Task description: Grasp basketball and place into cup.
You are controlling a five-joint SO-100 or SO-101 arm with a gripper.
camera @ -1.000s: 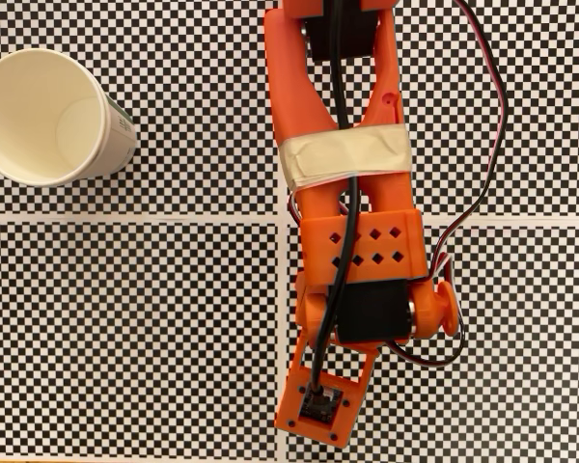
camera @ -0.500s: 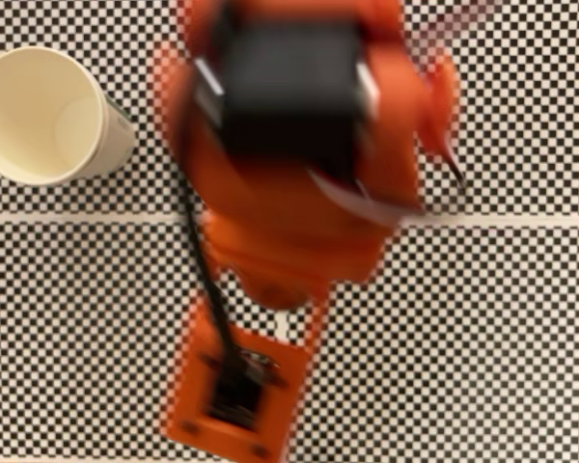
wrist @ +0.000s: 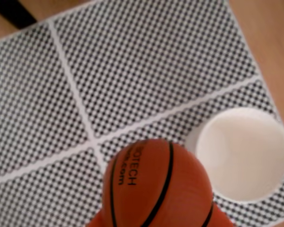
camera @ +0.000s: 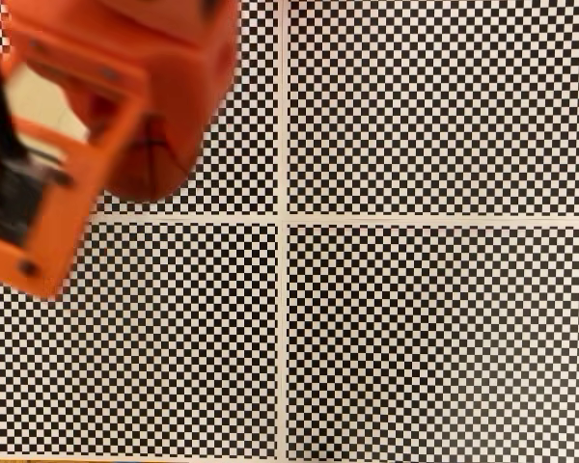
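Checkerboard mat (camera: pixel 425 328), black and white with fine squares and crossed by pale dividing lines, covers the table in the fixed view from above. The wrist view shows the same mat (wrist: pixel 146 61) with light wooden tabletop (wrist: pixel 270 42) past its edge at the upper right. Next in size, the orange arm (camera: pixel 164 87) fills the upper left corner of the fixed view, blurred, with a black cable (camera: pixel 0 116) running down to a square orange bracket (camera: pixel 34 227) near the left edge. A sliver of cream, part of the cup (camera: pixel 43 101), shows through a gap in the orange structure. In the wrist view the cup (wrist: pixel 244 153) stands upright on the mat at the right, its wide round mouth open to the camera and its inside empty. The basketball (wrist: pixel 156 189), orange-brown with thin black seams and small black lettering, sits at the bottom centre of the wrist view, close to the lens and above the mat, just left of the cup's rim and not inside it. Orange plastic of the gripper (wrist: pixel 156 222) shows at both lower sides of the ball, clasping it.
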